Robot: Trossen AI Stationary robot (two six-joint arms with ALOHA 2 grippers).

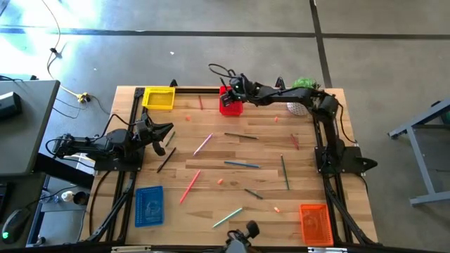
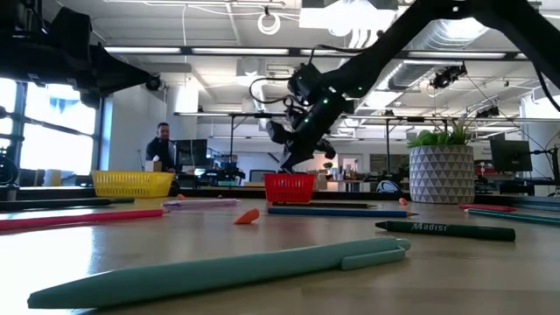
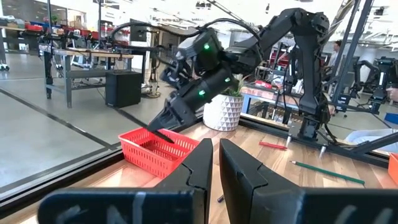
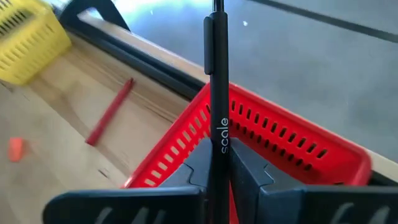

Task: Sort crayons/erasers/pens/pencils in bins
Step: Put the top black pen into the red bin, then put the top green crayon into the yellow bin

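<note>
My right gripper (image 1: 233, 90) is at the table's far edge, just above the red bin (image 1: 230, 107), shut on a black pen (image 4: 219, 93). The pen also shows in the left wrist view (image 3: 157, 129), slanting down into the red bin (image 3: 155, 149). My left gripper (image 3: 216, 171) is shut and empty at the table's left side (image 1: 166, 133). The yellow bin (image 1: 159, 97) stands at the far left, the blue bin (image 1: 148, 205) at the near left and the orange bin (image 1: 316, 223) at the near right. My right gripper pinches the black pen between its two fingers by one end (image 4: 219, 158). The pen lies along the fingers and sticks out ahead of them. The fingers come from the table's right, slanting down. The pen is clear of the table, its free end (image 3: 149, 132) over the red bin's opening.
Pens, pencils and small orange pieces lie loose on the table: a pink pencil (image 1: 202, 145), a blue pencil (image 1: 241, 164), a green pencil (image 1: 284, 172), a red pencil (image 1: 190, 186) and a teal pen (image 1: 227, 217). A white plant pot (image 1: 301, 107) stands right of the red bin.
</note>
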